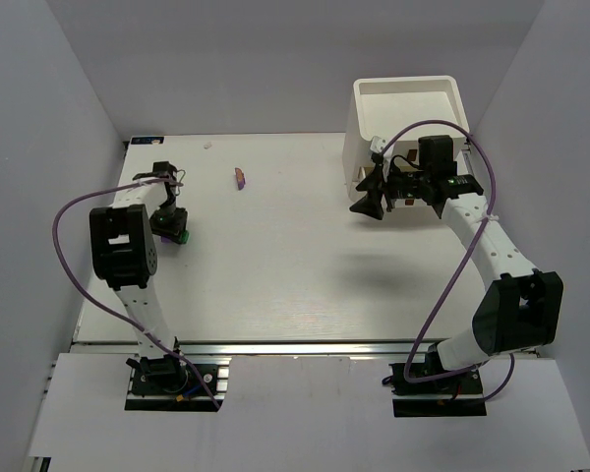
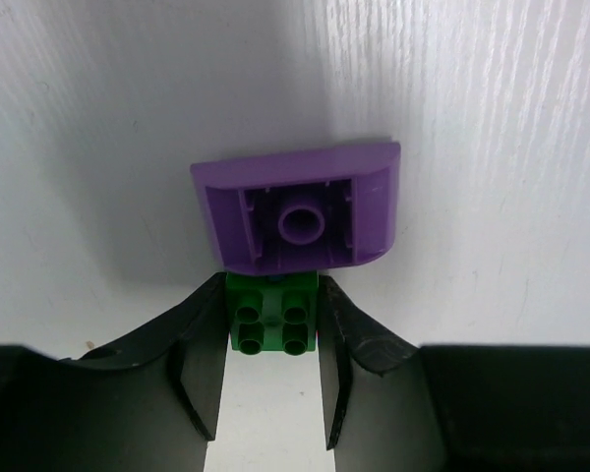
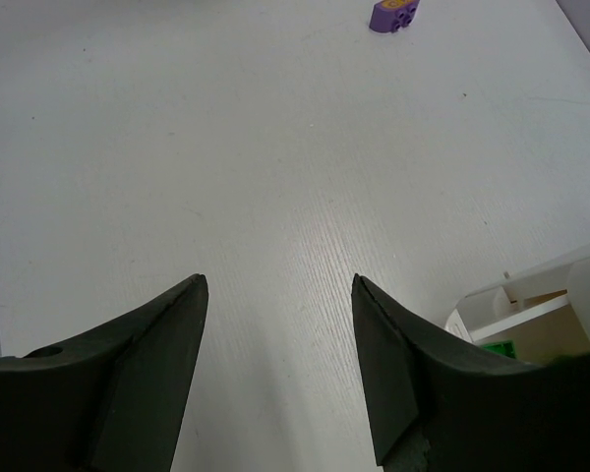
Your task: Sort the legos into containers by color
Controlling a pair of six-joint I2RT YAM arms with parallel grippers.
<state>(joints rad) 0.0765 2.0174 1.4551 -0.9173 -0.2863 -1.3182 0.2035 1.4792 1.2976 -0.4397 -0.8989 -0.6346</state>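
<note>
My left gripper [image 1: 170, 224] [image 2: 272, 324] is shut on a bright green lego [image 2: 272, 317], with a finger pressed on each side. A purple curved lego [image 2: 300, 211], hollow underside up, sits against the green one's far end; I cannot tell if they are joined. The green lego also shows in the top view [image 1: 183, 236]. A second purple lego [image 1: 240, 178] [image 3: 393, 14] lies alone at the table's back middle. My right gripper [image 1: 370, 204] [image 3: 280, 285] is open and empty, just in front of the white container unit [image 1: 408, 123]. A bit of green [image 3: 497, 346] shows inside its open drawer.
The white unit's open top tray [image 1: 364, 93] stands at the back right, with small brown handles [image 1: 410, 157] on its front. Grey walls close in the table on the left, back and right. Purple cables loop off both arms.
</note>
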